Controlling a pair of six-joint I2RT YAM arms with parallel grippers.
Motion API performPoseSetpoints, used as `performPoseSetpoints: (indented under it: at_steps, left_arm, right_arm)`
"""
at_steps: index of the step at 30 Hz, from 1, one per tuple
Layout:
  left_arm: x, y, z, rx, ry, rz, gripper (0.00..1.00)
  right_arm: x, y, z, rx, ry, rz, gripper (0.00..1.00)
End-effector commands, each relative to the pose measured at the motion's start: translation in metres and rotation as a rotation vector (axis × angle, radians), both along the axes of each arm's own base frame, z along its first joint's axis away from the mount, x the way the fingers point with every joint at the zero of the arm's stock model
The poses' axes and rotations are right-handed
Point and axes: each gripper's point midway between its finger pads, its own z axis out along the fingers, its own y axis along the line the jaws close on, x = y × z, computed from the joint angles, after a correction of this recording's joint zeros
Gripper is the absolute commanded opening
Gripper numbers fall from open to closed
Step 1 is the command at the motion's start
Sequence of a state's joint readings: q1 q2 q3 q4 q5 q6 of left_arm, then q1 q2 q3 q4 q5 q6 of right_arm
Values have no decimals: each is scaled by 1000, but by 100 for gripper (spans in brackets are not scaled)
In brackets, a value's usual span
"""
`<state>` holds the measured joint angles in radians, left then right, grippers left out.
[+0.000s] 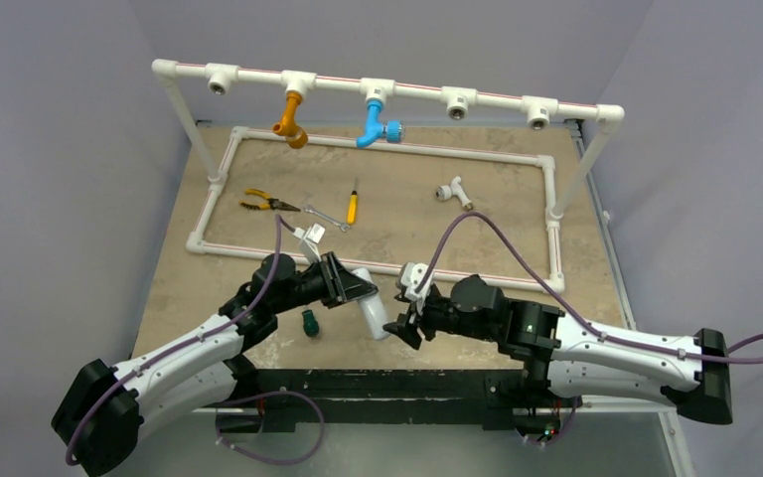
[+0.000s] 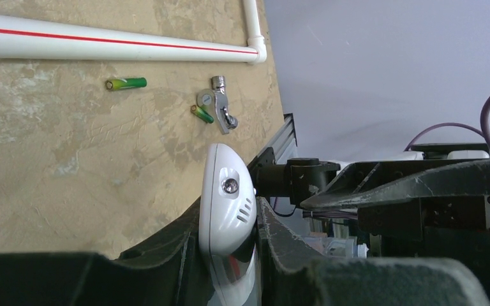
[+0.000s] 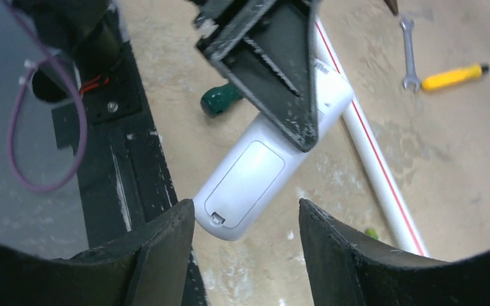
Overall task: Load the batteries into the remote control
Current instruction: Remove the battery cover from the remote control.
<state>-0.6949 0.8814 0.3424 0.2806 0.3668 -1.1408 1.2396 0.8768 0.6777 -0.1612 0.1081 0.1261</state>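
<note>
Remote control (image 3: 249, 172) hangs above the tabletop (image 3: 472, 159), pinched across its thickness by the left gripper (image 2: 230, 220). Its long axis slants toward the right gripper (image 3: 245, 213), which is spread open and is nearest its cover end. Batteries (image 2: 126, 83) lie beside the white pipe (image 2: 102, 43).

"What sort of place was it?"

"A robotics lab, a test bench. The left arm (image 1: 189, 358) and right arm (image 1: 606, 348) were bolted to a black rail (image 1: 387, 383) at the table's (image 1: 209, 298) near edge, with purple cables (image 2: 485, 118) looping off them."

"Not a workshop?"

"Plain grey walls (image 1: 60, 149) boxed the table in. Well beyond the left claw (image 1: 358, 288) stood a white pipe frame (image 1: 387, 87) carrying an orange tap (image 1: 293, 121) and a blue tap (image 1: 376, 124). Nearer that claw, inside the frame, lay pliers (image 1: 263, 203), a wrench (image 1: 326, 216) and a screwdriver (image 1: 353, 206)."
</note>
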Motion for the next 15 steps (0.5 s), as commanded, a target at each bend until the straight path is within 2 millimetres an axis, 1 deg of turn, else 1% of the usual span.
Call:
performPoseSetpoints:
  at_steps: [1,3,6,8,12,15]
  left_arm:
    - [-5,-8,33,-86,-98,-59,0]
    - [-7,-9,36,-98,-110,-77,0]
    - [-9,-12,39,-111,-122,-103,0]
    - [-10,-14,41,-122,-129,-119,0]
    - [-12,-18,43,-143,-129,-143,0]
    - [-12,-18,44,-147,-128,-146,0]
  right_arm:
    - [-22,5,6,-55,-316,349,61]
    - [-30,2,4,-75,-371,438,64]
    - [-34,-1,9,-77,-440,488,63]
    - [-32,-2,7,-96,-487,507,60]
    - [-32,-1,4,-122,-536,549,46]
    - [-35,5,1,-128,-534,585,42]
